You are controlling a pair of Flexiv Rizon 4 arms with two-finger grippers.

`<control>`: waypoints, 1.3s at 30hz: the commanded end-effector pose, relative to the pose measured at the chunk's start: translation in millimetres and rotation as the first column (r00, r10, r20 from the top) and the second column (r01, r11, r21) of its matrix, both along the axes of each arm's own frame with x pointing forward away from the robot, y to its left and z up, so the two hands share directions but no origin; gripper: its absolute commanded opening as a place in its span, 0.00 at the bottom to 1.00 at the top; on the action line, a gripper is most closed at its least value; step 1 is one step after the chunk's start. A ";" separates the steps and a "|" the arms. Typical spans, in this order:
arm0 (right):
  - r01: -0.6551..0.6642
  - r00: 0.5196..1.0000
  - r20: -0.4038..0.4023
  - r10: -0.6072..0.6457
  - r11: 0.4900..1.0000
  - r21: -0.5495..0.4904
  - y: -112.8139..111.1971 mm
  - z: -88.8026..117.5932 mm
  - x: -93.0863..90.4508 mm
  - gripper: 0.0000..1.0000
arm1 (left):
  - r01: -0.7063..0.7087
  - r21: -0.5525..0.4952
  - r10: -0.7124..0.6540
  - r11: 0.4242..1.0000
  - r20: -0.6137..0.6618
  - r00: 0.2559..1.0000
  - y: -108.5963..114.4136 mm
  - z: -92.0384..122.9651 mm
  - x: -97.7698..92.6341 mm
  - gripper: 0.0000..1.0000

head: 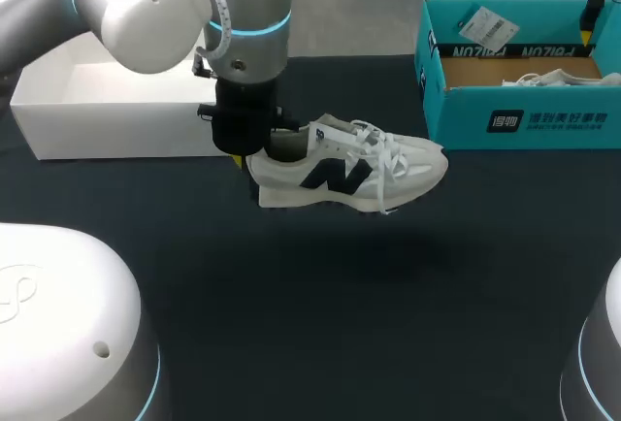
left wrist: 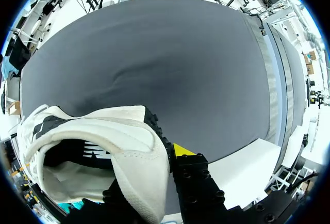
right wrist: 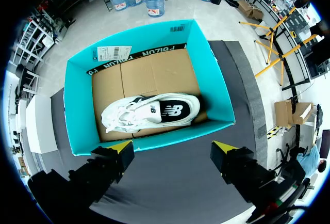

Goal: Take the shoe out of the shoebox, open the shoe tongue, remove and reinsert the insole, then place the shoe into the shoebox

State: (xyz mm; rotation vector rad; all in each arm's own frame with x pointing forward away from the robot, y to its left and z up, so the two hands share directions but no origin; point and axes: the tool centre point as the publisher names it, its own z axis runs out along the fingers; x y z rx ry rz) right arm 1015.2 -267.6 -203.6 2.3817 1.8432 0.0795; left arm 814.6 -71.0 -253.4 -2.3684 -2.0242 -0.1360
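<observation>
A white shoe (head: 354, 171) with a navy side mark hangs above the dark table, toe pointing right. My left gripper (head: 243, 154) is shut on its heel collar. In the left wrist view the shoe's heel (left wrist: 129, 146) fills the space between the fingers, one yellow fingertip (left wrist: 181, 149) shows against it, and the other is hidden. The teal shoebox (head: 466, 120) stands at the back right with a second white shoe (right wrist: 149, 113) lying inside on brown cardboard. My right gripper (right wrist: 172, 149) hovers open over the box's near wall (right wrist: 154, 139), and part of it (head: 589, 14) shows at the far right.
A white open box (head: 107, 101) sits at the back left, close behind my left arm. Dark tabletop (head: 369, 295) spreads under and in front of the raised shoe.
</observation>
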 end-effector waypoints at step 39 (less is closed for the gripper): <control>0.001 1.000 0.001 -0.001 1.000 -0.001 0.2 -0.1 -0.6 1.00 | -0.049 -0.043 0.045 0.998 -0.079 0.996 4.1 -121.0 9.2 1.00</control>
